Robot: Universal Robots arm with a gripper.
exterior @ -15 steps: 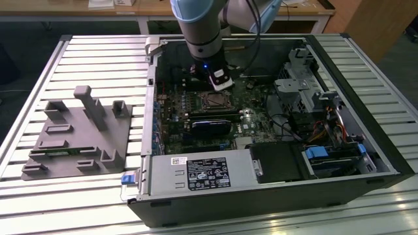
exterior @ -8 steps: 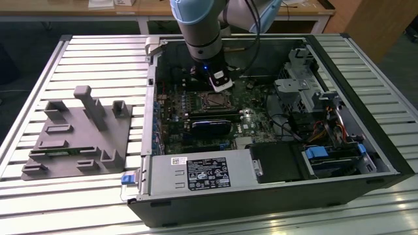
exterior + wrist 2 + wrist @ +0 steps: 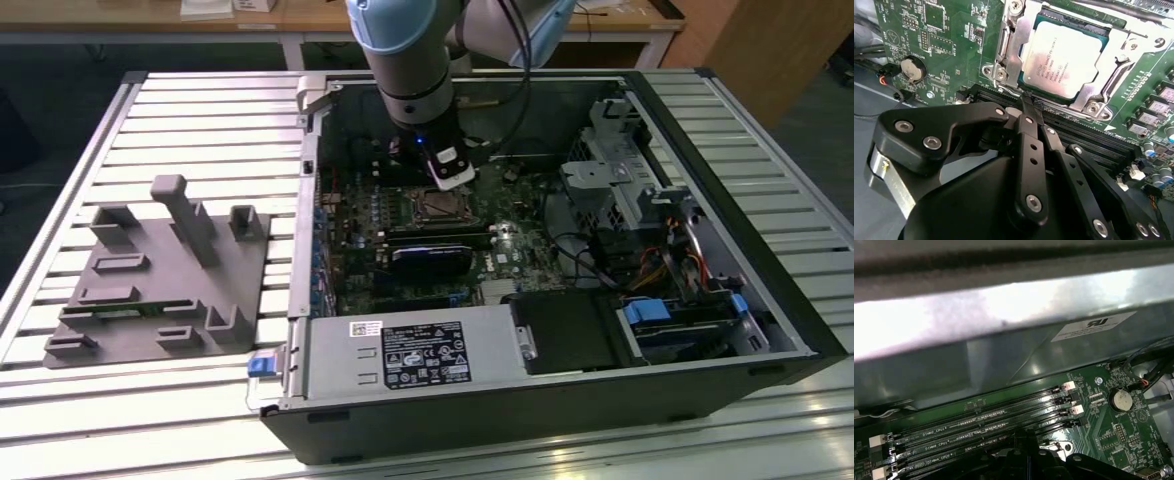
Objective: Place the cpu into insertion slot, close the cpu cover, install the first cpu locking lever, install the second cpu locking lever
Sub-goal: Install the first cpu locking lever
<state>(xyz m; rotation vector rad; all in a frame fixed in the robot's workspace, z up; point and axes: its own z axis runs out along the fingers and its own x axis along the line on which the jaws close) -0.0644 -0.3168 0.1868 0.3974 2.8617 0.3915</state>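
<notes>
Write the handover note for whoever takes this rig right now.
Gripper: fingers together, tip at the far edge of the insertion slot, inside the open computer case.
Cpu: seated in the slot, grey top up.
Cpu cover: lies flat around the cpu and looks closed.
Done: cpu placed, cover down.
Left: the two locking levers. The pictures do not settle whether either is latched, or whether the fingers grip one.

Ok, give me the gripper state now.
Gripper: shut, its tip at the edge of the cpu cover; whether it pinches anything cannot be told.
</notes>
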